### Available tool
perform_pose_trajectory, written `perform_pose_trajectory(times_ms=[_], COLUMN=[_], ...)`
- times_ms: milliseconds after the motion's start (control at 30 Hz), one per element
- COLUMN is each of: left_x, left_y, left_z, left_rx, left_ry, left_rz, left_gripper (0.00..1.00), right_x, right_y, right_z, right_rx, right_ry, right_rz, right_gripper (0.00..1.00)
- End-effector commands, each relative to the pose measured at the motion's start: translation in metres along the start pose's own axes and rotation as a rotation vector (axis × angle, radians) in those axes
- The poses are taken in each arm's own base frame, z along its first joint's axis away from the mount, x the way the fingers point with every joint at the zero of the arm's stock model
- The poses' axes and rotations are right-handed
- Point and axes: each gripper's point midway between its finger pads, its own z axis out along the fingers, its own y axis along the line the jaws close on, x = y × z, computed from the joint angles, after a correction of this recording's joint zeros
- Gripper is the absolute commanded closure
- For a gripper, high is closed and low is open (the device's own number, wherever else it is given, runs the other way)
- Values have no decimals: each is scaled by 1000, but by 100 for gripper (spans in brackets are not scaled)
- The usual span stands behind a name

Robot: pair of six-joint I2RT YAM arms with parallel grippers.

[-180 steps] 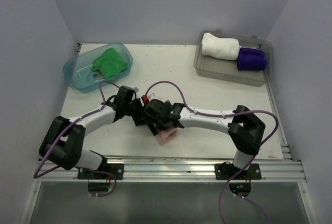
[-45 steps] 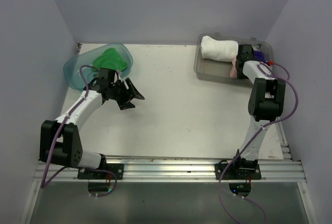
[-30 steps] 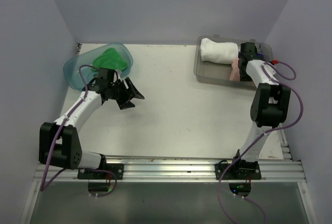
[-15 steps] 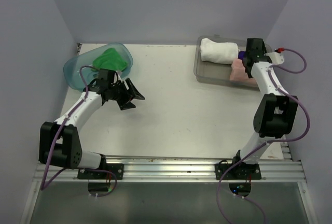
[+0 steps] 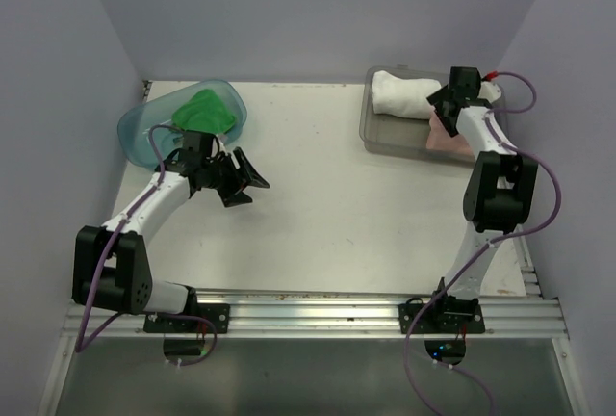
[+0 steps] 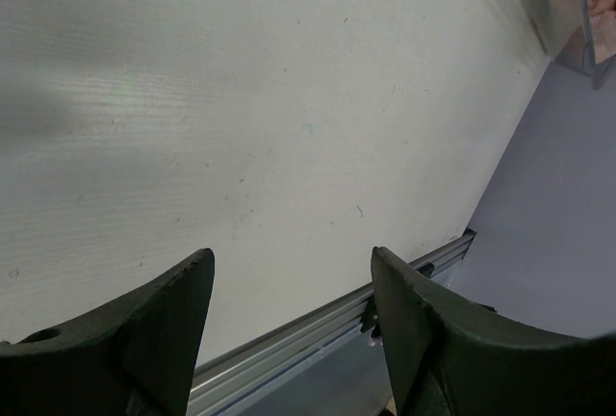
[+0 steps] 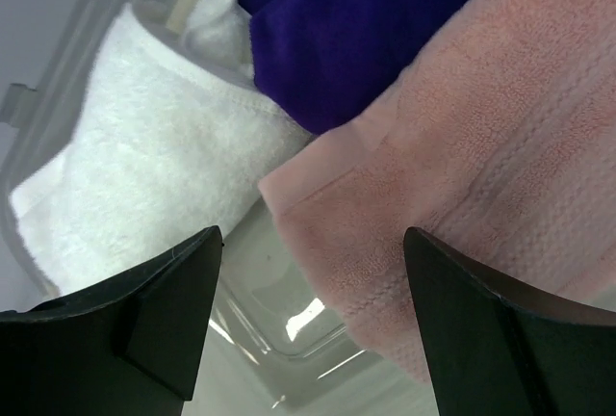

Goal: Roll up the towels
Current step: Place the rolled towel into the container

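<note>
**Tool and Towel Status**

The right tool [image 7: 310,243] hangs over the clear bin [image 5: 385,137] at the far right corner of the bench [image 5: 337,204]. Its fingers are spread and grip nothing. Below it, the pink towel [image 7: 462,146] lies in the bin, against the purple towel [image 7: 356,12] and beside the rolled white towel [image 7: 144,137]. The left tool [image 6: 291,257] is spread and empty above the bench, near the blue tub [image 5: 140,137] that holds the green towel [image 5: 204,113].
</note>
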Motion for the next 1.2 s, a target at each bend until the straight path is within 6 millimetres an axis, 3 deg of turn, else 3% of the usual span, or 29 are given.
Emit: perform_pose_trajectory(times_ms=[0, 100, 200, 367, 467, 667, 767, 800, 867, 900, 933, 967, 1067, 1167], left_x=[-4, -4, -4, -2, 0, -1, -11, -15, -28, -35, -49, -50, -64, -72], left_y=[-9, -10, -11, -6, -5, -9, -11, -12, -10, -8, -8, -5, -10, -21], left_z=[-8, -7, -7, -7, -7, -12, -19, -22, -33, -37, -46, -51, -68, -83], left_rx=[45, 54, 58, 45, 49, 55, 25, 13, -53, -86, -137, -171, -203, -201], left_ry=[-37, -31, -31, -27, -26, -32, -70, -87, -146, -172, -234, -242, -317, -373], left_rz=[44, 44, 53, 64, 71, 103, 153, 171, 225, 259, 277, 280, 335, 380], left_gripper=[30, 30, 30, 30, 30, 30, 30, 30, 30, 29, 29, 27, 26, 24], right_x=[16, 16, 3, -45, -64, -60, -61, -51, -59, -41, -45, -35, -33, -13], right_y=[-18, -37, -40, -4, 11, 17, 20, 23, 23, 32, 34, 33, 30, 18], right_z=[16, 25, 15, -30, -54, -76, -97, -105, -130, -142, -161, -171, -203, -224], right_rx=[58, 104, 111, -27, -92, -170, -182, -191, -172, -187, -186, -162, -185, -230], right_ry=[79, 83, 64, -40, -81, -59, -112, -113, -194, -198, -241, -267, -314, -322], right_rz=[-54, -10, 11, -17, -48, -161, -277, -324, -433, -500, -530, -608, -648, -666], right_gripper=[20, 20, 21, 20, 20, 20, 16, 13, 9, 6, 5, 3, 2, 2])
